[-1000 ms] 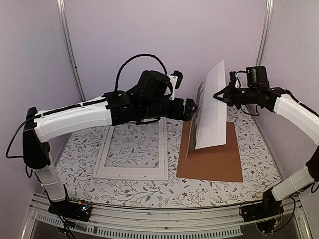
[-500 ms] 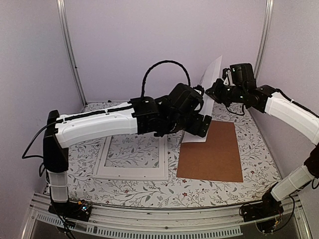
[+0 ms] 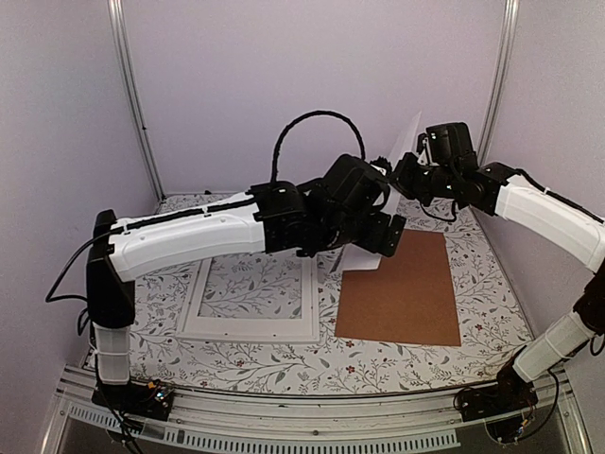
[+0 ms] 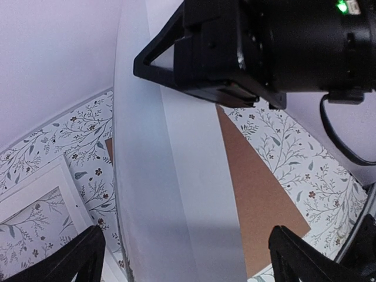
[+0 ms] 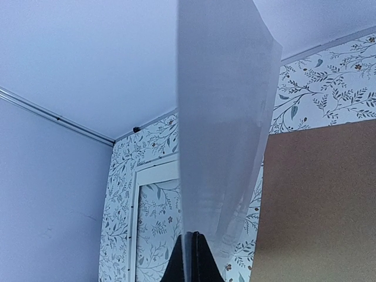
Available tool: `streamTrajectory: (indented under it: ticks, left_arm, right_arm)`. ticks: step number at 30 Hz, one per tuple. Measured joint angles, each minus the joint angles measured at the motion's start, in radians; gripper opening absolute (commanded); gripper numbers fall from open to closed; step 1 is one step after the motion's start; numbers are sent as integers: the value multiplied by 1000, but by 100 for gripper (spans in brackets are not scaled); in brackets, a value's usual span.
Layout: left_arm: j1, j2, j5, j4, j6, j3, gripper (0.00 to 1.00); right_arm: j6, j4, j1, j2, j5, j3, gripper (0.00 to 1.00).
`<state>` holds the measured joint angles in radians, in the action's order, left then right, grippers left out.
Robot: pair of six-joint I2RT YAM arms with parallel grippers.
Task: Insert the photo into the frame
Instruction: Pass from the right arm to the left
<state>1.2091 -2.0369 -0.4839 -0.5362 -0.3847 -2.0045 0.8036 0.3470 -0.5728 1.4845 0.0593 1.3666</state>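
The photo [image 3: 409, 134] stands nearly on edge over the table, only its plain white side showing. My right gripper [image 3: 402, 176] is shut on its right edge; in the right wrist view the sheet [image 5: 217, 117] rises straight out of the closed gripper [image 5: 191, 258]. My left gripper [image 3: 386, 236] reaches in from the left, open wide, and hides the sheet's middle. In the left wrist view the sheet [image 4: 176, 194] runs between the two spread fingertips [image 4: 82, 258]; whether they touch it I cannot tell. The white frame [image 3: 250, 330] lies flat at centre left.
A brown backing board [image 3: 406, 293] lies flat to the right of the frame, under the sheet's lower edge. The flowered tabletop [image 3: 284, 364] is bounded by purple walls on three sides. The right gripper's black body [image 4: 247, 47] fills the top of the left wrist view.
The left arm has swung right and reached the sheet with open jaws. The right gripper has carried the sheet's top leftward and back, and its lower edge now sits near the board's far left corner.
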Motion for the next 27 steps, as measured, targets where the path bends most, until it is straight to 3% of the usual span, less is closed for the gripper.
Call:
streamTrajectory:
  ticks: [7,15,24,27]
  left_arm:
    - [2,-73,-49,-13,26,-37,93]
    - [3,-113,-113,-32,57,-61,70]
    - [4,-113,-126,-31,67,-69,34]
    - [5,-113,-124,-31,66,-69,27]
  right_arm:
    - [5,0,-17,3,1,1,0]
    - [9,0,-23,4,12,1,1]
    - [9,-3,-23,11,17,1,3]
    - [8,-4,-25,11,17,1,4]
